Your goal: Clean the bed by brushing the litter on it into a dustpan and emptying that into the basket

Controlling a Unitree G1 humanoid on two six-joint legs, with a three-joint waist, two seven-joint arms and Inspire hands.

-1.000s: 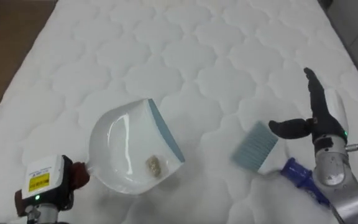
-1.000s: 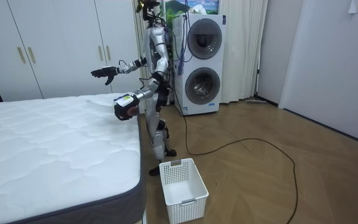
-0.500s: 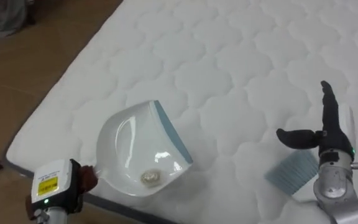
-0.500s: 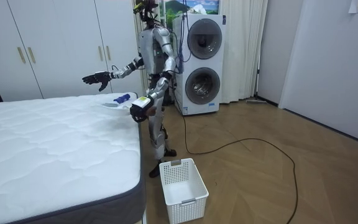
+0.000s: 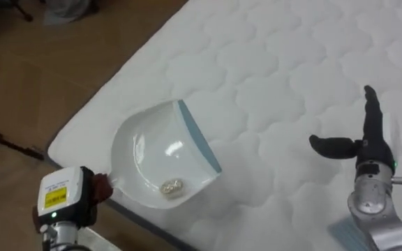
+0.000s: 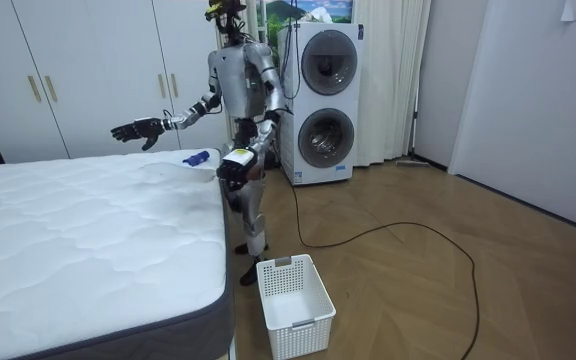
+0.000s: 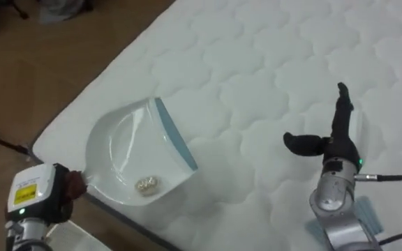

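We hold the dustpan [image 5: 162, 153], with a crumb [image 5: 172, 187] inside, in our clenched left hand [image 5: 98, 188] over the bed [image 5: 278, 63] corner. Our right hand [image 5: 368, 146] hovers spread wide near the brush [image 6: 196, 158].

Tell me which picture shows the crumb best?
The left eye view: the crumb lies plainly in the white dustpan. The right eye view shows it nearly as well; the room view, too small to tell.

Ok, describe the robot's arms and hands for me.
The right hand has slim black fingers, a white back plate with a small green light, and a silver cylindrical wrist with a thin dark cable. The left hand looks dark, behind a white wrist box with a yellow label and green light.
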